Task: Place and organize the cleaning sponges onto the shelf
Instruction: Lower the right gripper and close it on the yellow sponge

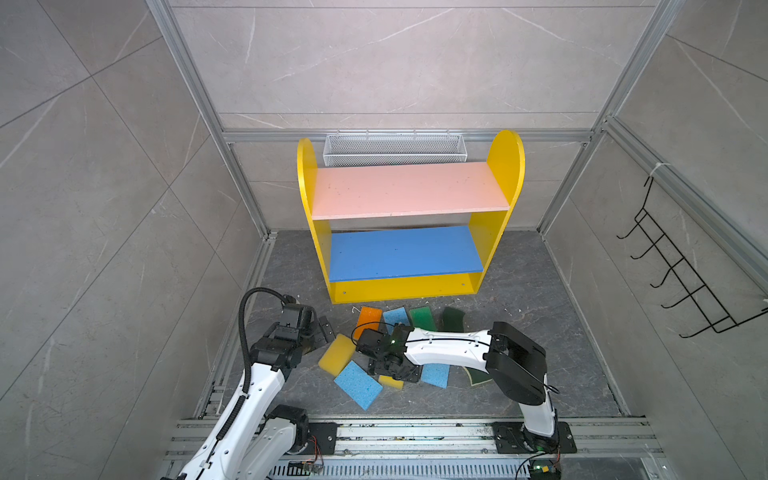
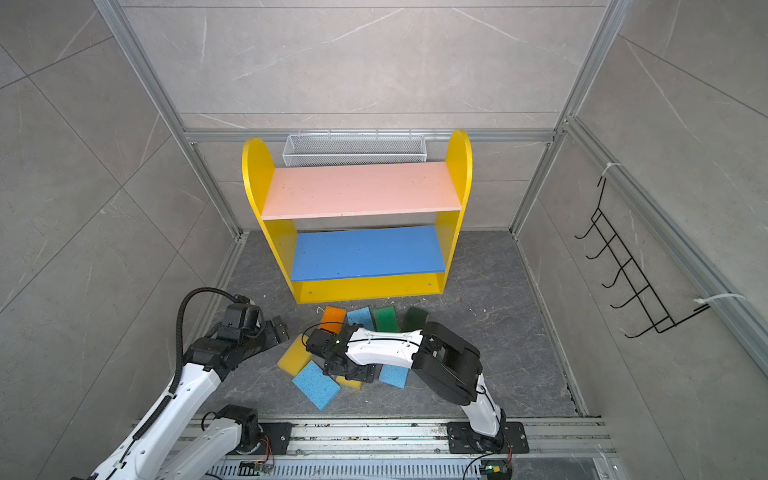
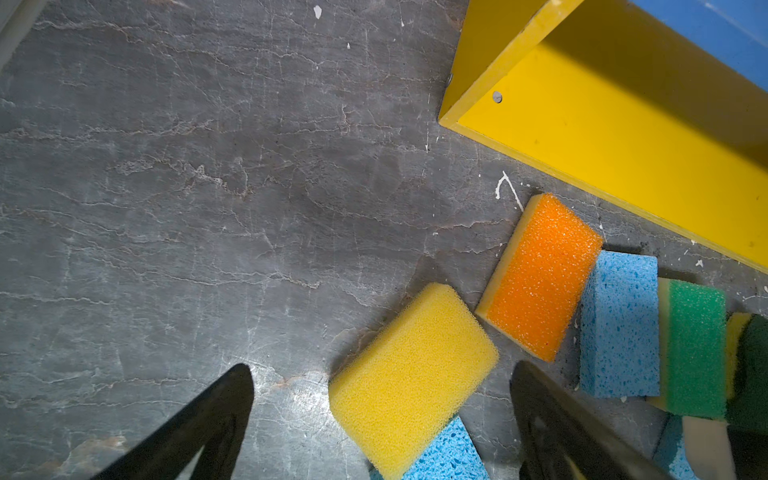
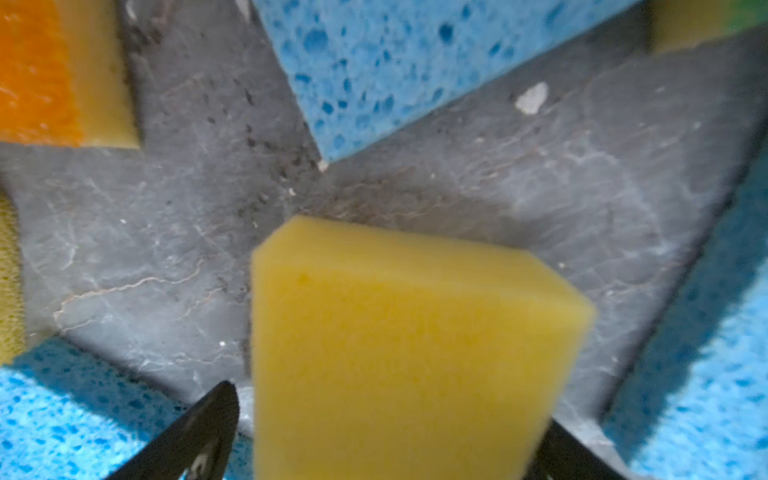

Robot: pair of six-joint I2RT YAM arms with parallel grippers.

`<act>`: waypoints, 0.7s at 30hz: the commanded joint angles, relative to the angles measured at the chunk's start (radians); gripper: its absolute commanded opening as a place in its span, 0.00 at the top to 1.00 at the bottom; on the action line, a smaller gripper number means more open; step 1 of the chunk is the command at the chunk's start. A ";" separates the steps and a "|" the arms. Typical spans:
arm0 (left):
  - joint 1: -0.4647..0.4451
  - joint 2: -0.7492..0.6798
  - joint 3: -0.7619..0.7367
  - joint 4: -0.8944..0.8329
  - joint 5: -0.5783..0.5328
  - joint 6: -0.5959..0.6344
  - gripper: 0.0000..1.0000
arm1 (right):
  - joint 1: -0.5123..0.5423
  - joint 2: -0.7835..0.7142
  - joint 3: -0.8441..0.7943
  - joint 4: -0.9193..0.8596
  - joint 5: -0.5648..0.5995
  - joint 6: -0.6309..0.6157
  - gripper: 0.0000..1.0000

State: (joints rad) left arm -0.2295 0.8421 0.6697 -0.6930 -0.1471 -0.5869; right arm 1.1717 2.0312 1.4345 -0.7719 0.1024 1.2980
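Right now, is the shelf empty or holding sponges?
Empty where visible: the shelf's pink board and blue board are bare; sponges lie on the floor.

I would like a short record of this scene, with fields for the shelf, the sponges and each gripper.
shelf: no sponge seen on it
sponges: nine, all on the floor before the shelf
left gripper: open, holds nothing, near the large yellow sponge
right gripper: open, low, jaws on either side of the small yellow sponge
progress: nothing placed yet
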 commanded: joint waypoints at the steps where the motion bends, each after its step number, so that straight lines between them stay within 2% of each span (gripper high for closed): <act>1: -0.002 0.003 0.030 0.015 0.009 0.021 0.01 | -0.009 0.014 0.000 -0.035 -0.010 0.011 0.06; 6: -0.001 -0.002 0.030 0.002 0.008 0.015 0.02 | -0.018 -0.004 -0.061 -0.009 -0.026 0.047 0.11; 10: -0.002 -0.014 0.031 -0.003 0.009 0.013 0.02 | -0.023 -0.021 -0.096 0.048 -0.046 0.030 0.14; 16: -0.002 -0.017 0.046 -0.023 0.011 0.012 0.03 | -0.033 -0.063 -0.139 0.080 -0.044 0.004 0.30; 21: -0.002 -0.021 0.071 -0.052 0.000 0.010 0.03 | -0.041 -0.074 -0.137 0.073 -0.053 -0.023 0.34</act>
State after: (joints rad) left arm -0.2295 0.8371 0.6903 -0.7197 -0.1467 -0.5869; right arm 1.1385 1.9602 1.3254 -0.6964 0.0544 1.3041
